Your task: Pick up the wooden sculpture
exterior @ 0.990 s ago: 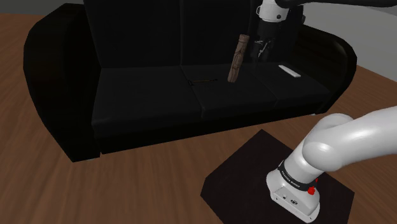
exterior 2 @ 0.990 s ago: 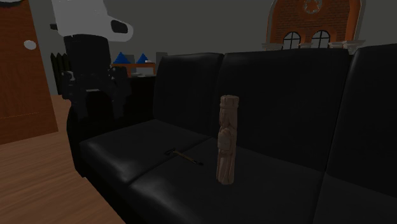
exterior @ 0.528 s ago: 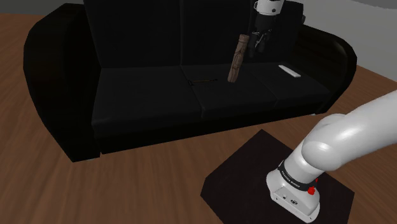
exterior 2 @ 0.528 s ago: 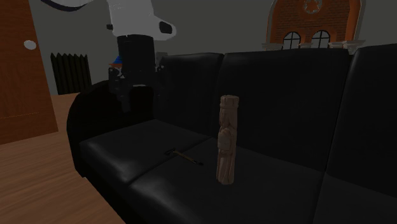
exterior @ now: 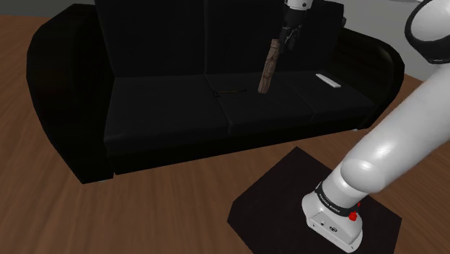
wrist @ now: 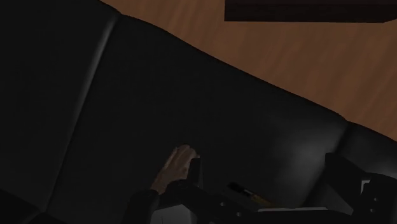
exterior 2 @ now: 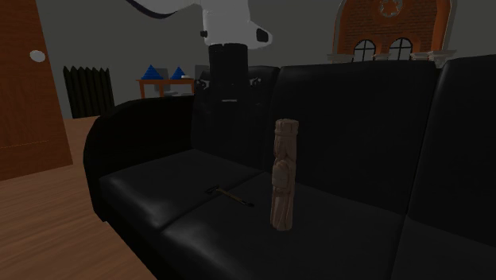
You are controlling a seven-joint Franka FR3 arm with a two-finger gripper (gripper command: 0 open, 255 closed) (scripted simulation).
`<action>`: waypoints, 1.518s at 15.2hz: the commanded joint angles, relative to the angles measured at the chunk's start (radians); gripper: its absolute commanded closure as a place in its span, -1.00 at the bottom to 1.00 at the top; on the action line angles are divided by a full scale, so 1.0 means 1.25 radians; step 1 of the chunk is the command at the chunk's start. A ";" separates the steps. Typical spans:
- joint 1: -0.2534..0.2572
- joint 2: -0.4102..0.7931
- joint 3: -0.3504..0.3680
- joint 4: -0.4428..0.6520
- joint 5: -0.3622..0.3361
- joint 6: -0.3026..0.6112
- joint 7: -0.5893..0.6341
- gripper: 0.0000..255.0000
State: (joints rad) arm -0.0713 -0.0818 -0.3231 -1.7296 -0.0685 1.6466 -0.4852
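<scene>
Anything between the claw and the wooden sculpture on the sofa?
Nothing visible. The claw hangs close by the top of the standing sculpture, with only the sofa backrest behind them. The small dark item lies on the seat, off the path.

You see the tall carved brown wooden sculpture [exterior: 267, 66] standing on the black sofa [exterior: 159, 108], the black two-finger gripper [exterior: 289, 42] just beside its top.

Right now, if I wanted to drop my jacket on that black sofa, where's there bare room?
The seat cushion at the shoulder view's left is bare, bordered by the armrest and a small dark item at the seam. Crowded: the middle cushion, where the gripper hovers by the sculpture, and the right-end cushion holding a white flat object.
</scene>
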 commanded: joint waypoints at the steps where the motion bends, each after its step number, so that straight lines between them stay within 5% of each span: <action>1: -0.011 0.066 -0.018 0.081 0.027 -0.015 -0.036 -1.00; 6: -0.067 0.253 -0.050 0.320 0.114 -0.075 -0.123 -1.00; 10: -0.153 0.443 -0.052 0.602 0.198 -0.175 -0.172 -1.00; 20: -0.126 0.395 -0.051 0.443 0.179 -0.063 -0.172 -1.00; 21: -0.126 0.396 -0.051 0.443 0.179 -0.063 -0.172 1.00; 23: -0.127 0.396 -0.051 0.444 0.180 -0.063 -0.172 1.00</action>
State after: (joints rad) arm -0.2296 0.4130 -0.3873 -1.1742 0.1561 1.5668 -0.7007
